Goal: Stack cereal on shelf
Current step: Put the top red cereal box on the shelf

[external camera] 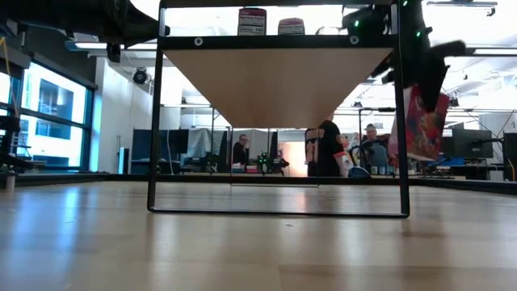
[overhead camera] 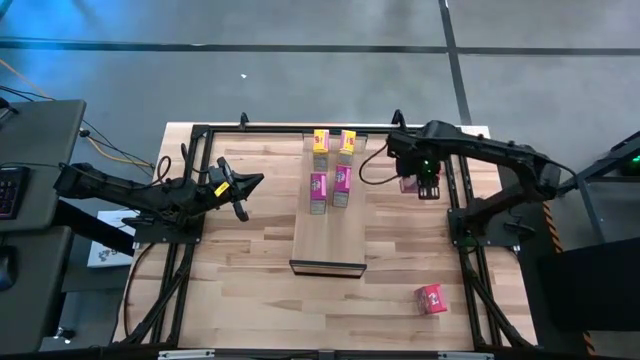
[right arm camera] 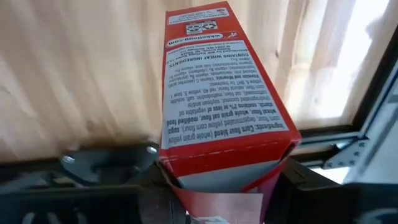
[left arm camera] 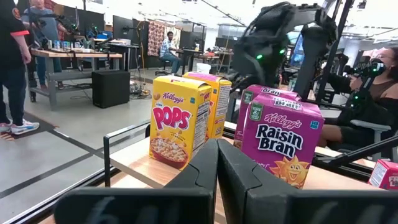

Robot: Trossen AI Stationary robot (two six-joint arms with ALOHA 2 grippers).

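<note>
Cereal on shelf [overhead camera: 327, 245]: Kellogg's Pops [left arm camera: 179, 121], Raisin Bran [left arm camera: 281, 142] | right pincer [overhead camera: 428, 188] grips red box [right arm camera: 217, 102] | left pincer [overhead camera: 242, 198] closed, empty

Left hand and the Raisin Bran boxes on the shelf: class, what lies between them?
Nothing. In the high view the shut left hand points at the two Raisin Bran boxes; only bare tabletop and bare shelf board lie between.

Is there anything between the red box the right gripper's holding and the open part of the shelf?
Nothing visible. The right gripper holds the red box beside the shelf, whose near half lies bare; the four boxes stand farther back.
</note>
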